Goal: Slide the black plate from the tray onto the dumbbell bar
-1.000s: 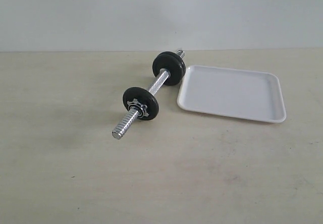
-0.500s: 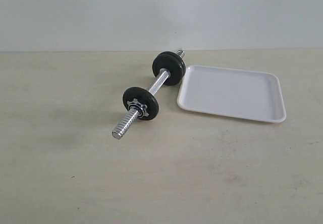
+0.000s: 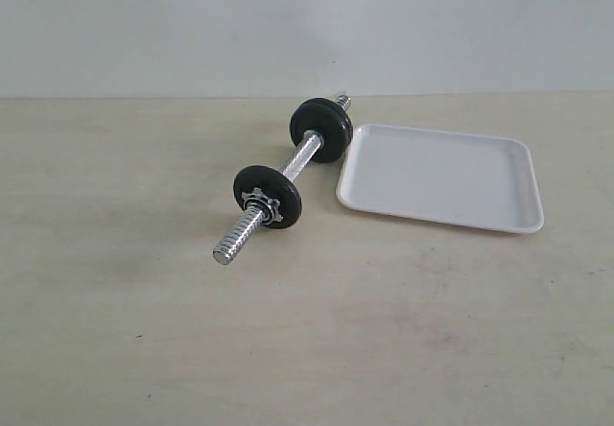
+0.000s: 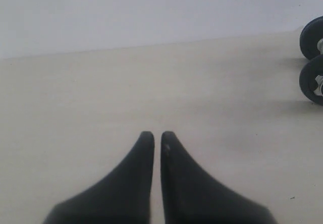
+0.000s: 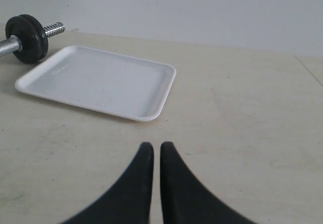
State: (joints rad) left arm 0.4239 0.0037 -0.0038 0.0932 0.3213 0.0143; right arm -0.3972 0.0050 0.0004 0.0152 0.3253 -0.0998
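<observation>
Left gripper (image 4: 153, 135) and right gripper (image 5: 153, 147), jaws together, empty, in wrist views only.

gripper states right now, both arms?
Left gripper: closed, holding nothing.
Right gripper: closed, holding nothing.

A pale beige tabletop (image 3: 307, 349) meets a plain white wall (image 3: 307, 23) under soft, even light.

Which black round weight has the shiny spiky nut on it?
The front black plate, farther from the tray, wears the nut; the back weight beside the tray shows none.
</observation>
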